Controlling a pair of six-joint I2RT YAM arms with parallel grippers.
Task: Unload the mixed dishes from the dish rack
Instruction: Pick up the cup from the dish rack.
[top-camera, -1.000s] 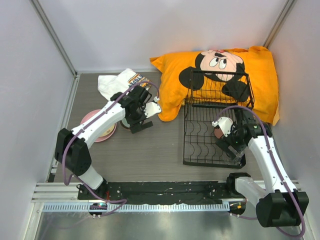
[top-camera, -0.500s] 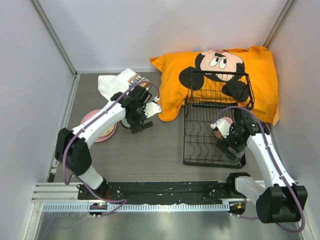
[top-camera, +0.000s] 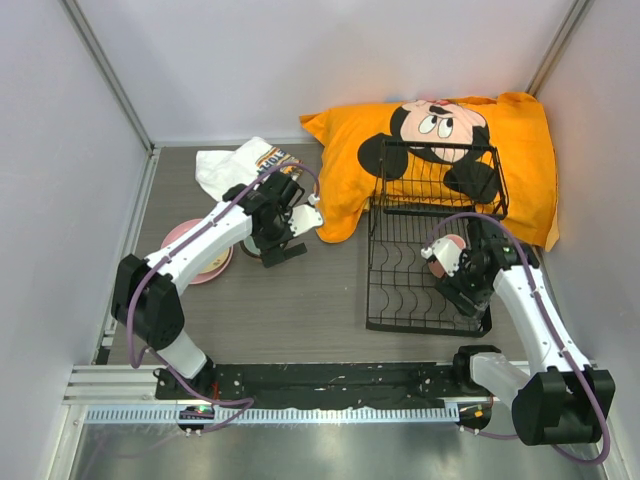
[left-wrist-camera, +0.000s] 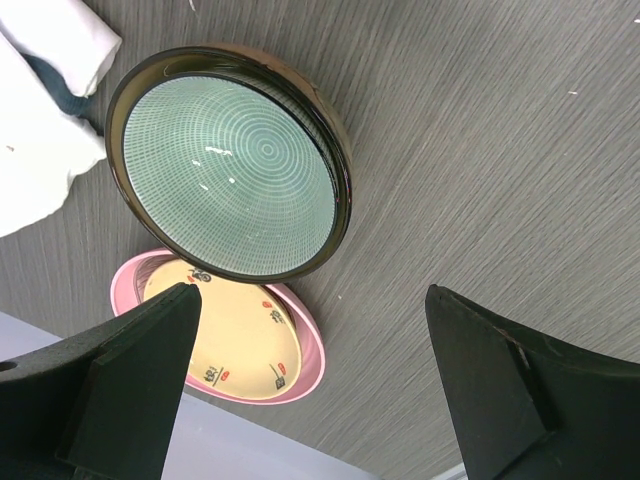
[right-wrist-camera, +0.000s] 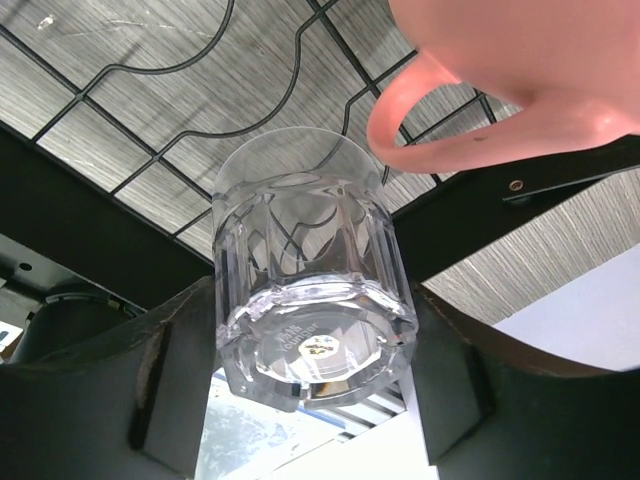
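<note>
The black wire dish rack (top-camera: 374, 292) stands on the right of the table. My right gripper (right-wrist-camera: 312, 330) reaches down into it, shut on the small clear glass (right-wrist-camera: 305, 260), with a finger pressed against each side. The pink handled mug (right-wrist-camera: 520, 60) sits just beyond the glass, and from above it shows beside the right wrist (top-camera: 452, 241). My left gripper (left-wrist-camera: 310, 300) hangs open above the table with nothing between its fingers. Under it lies the brown patterned bowl (left-wrist-camera: 230, 165) with a green inside. Next to the bowl, the tan speckled plate (left-wrist-camera: 230, 340) rests on the pink plate (left-wrist-camera: 312, 352).
An orange Mickey Mouse pillow (top-camera: 520, 150) lies at the back right, under the rack's raised basket end (top-camera: 440, 175). A white cloth (top-camera: 232, 165) lies at the back left, touching the bowl's far side. Grey walls close in on both sides.
My right gripper shifted slightly down into the rack and its fingers closed in on the glass. The left arm has barely moved and stays open.
</note>
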